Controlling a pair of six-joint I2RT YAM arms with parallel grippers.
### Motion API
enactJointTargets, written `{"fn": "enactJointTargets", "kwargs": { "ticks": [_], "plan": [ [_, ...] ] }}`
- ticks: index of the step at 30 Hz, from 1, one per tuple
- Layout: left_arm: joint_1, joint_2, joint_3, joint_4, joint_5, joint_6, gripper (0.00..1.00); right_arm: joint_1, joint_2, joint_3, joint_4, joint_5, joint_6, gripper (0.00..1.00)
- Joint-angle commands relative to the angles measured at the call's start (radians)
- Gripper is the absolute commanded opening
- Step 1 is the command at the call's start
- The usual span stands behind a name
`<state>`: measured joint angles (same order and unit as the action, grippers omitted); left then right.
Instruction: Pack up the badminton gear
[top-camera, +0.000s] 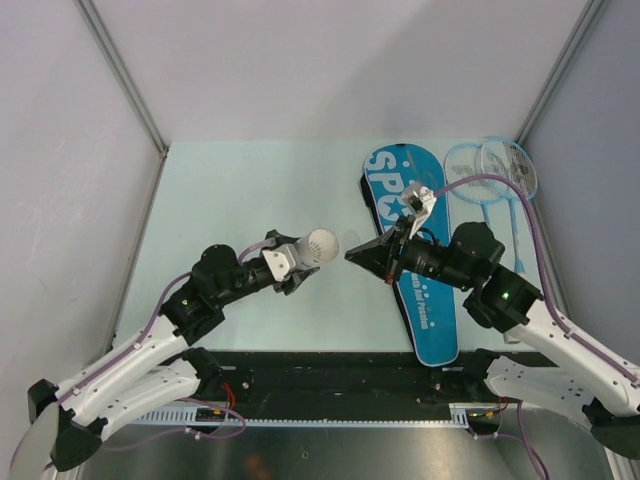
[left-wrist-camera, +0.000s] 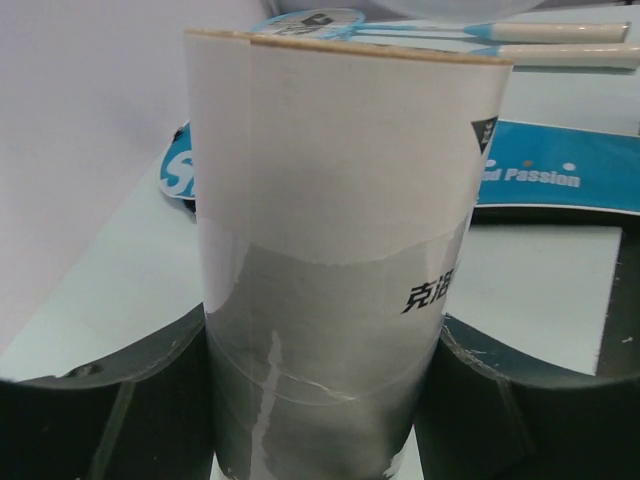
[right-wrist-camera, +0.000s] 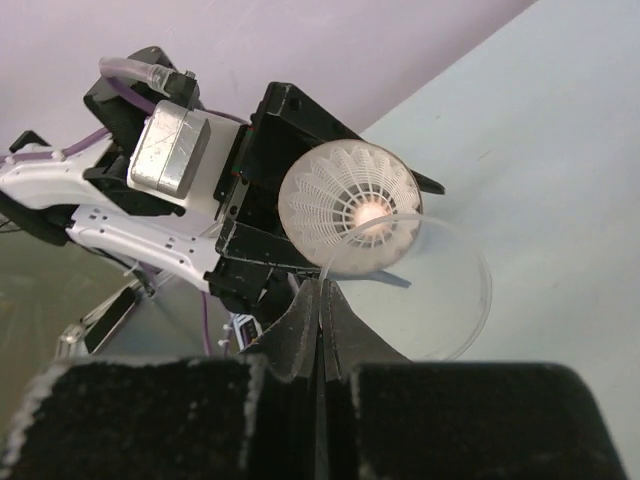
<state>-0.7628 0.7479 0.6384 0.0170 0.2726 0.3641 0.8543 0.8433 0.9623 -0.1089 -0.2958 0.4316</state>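
**Tube's loaded, lid is right at the mouth, just needs lining up**

So the left gripper (top-camera: 285, 265) has its fingers clamped round the white tube (top-camera: 318, 247), holding it up off the table about mid-scene. The tube's long axis runs left-right and the open mouth points right, straight at the other arm. From the right wrist view you can see a shuttlecock (right-wrist-camera: 350, 205) sitting skirt-out inside the mouth. I can't tell how many are stacked behind it.

The right gripper (top-camera: 350, 255) has its fingers pressed together on the rim of a clear lid (right-wrist-camera: 450, 300), pinching it by the edge as far as I can make out. The lid hangs just to the right of the mouth. From the wrist camera it sits off to one side and looks tilted, not square to the opening. My guess is the next bit is all about getting that disc face-on to the tube's axis, then pushing left along it. The right arm is obviously the one to do it.

The racket bag (top-camera: 385, 175) lies flat on the right side, long axis near-far, partly under the right arm. The rackets (top-camera: 490, 165) are just to its right, heads far, handles pointing near.
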Motion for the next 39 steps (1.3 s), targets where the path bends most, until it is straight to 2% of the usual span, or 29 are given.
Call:
{"fn": "enactJointTargets", "kwargs": {
  "ticks": [1, 11, 27, 39],
  "plan": [
    [0.002, 0.001, 0.03, 0.041, 0.114, -0.01, 0.01, 0.009, 0.03, -0.01, 0.084, -0.089, 0.029, 0.0],
    [0.0, 0.008, 0.027, 0.037, 0.142, -0.004, 0.0, 0.054, 0.115, 0.001, 0.173, -0.103, 0.059, 0.0],
    [-0.01, 0.002, 0.021, 0.031, 0.157, 0.021, 0.0, 0.048, 0.181, 0.006, 0.209, -0.164, 0.111, 0.0],
    [-0.018, -0.012, 0.02, 0.031, 0.158, 0.026, 0.0, 0.045, 0.197, 0.006, 0.204, -0.134, 0.116, 0.0]
  ]
}}
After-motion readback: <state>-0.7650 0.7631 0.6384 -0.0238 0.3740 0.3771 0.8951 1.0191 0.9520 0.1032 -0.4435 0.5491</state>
